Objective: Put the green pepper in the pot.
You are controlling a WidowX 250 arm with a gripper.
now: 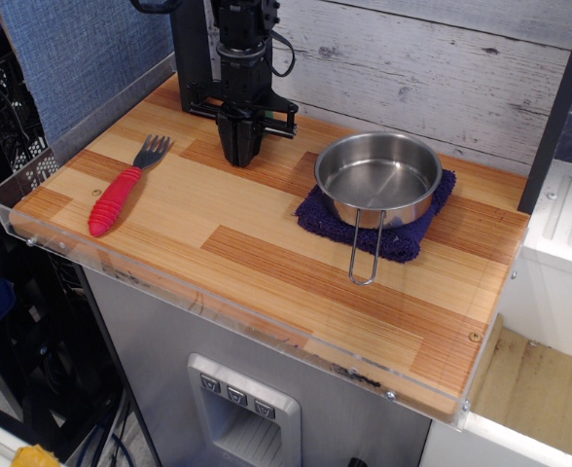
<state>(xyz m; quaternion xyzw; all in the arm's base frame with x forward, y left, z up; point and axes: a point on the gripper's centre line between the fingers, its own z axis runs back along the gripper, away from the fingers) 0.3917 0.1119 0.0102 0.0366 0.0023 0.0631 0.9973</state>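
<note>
Claw [240, 146]: fingers drawn together low on the counter [267, 253]; green pepper hidden, so a grip cannot be confirmed. Risk: glossy pepper squirts free on lifting, missing the pot [378, 180].

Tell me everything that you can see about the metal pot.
The pot is round, shallow and shiny, like stainless steel. It stands upright and empty on a dark blue cloth at the right of the wooden table. A long wire loop handle points toward the front edge, lying over the cloth. Nothing else touches it.
</note>
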